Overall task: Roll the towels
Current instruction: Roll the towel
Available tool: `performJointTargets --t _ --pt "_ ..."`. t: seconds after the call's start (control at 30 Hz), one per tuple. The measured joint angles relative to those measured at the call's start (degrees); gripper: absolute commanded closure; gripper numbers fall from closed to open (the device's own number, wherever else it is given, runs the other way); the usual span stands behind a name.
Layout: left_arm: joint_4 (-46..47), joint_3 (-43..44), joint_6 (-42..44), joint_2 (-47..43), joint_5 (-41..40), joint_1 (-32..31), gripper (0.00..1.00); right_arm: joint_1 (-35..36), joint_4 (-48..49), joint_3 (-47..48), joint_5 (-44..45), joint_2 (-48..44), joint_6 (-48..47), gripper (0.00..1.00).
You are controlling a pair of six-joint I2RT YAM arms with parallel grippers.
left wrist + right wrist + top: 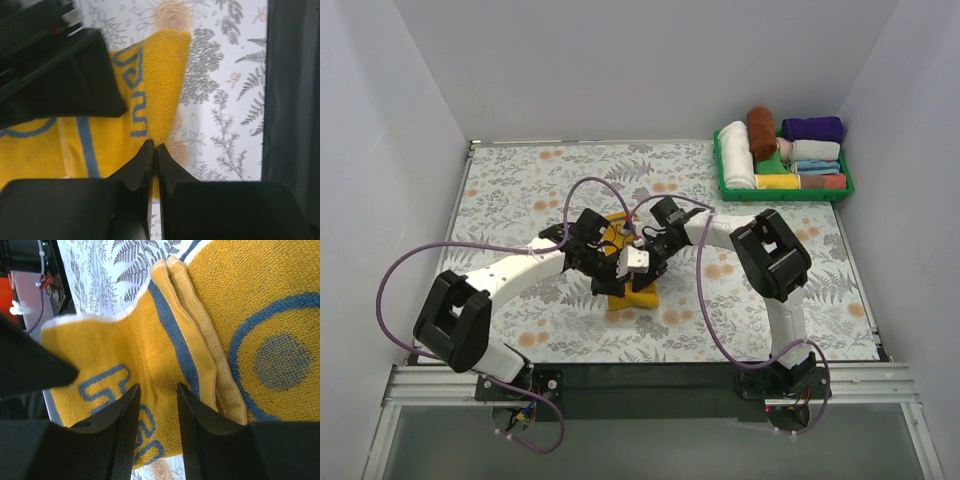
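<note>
The mustard-yellow towel [632, 292] with blue-grey markings lies partly folded at the table's middle, under both grippers. My left gripper [154, 146] is shut on a raised fold at the towel's edge [160, 95]; it shows in the top view [603, 262]. My right gripper [158, 387] is open, its jaws a little apart just over the towel [150, 355], beside a doubled hem. It shows in the top view [642, 248] close against the left one. The rust-brown towel [761, 132] lies rolled in the tray.
A green plastic tray [785, 194] at the back right holds several rolled cloths, among them white [736, 155] and purple [812, 128]. The table has a fern-print cover [510, 190]. White walls stand on three sides. Purple cables loop over both arms.
</note>
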Motion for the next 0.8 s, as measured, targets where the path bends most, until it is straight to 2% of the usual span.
performJointTargets --t 0.2,0.5,0.67,0.8 --pt "-0.2 2.2 2.6 3.7 0.3 4.5 1.00 0.1 -3.6 2.3 0.1 0.0 -2.0 0.62" --pt "-1.8 2.1 4.7 3.8 2.9 4.5 1.00 -0.8 -7.5 13.9 1.6 0.0 -3.4 0.62" --pt "-2.1 1.7 4.9 3.7 3.2 4.5 1.00 -1.5 -7.5 16.0 4.6 1.2 -3.3 0.64" --pt "-1.3 1.8 4.5 3.7 2.6 4.5 1.00 -1.7 -7.6 16.6 6.1 5.6 -3.1 0.66"
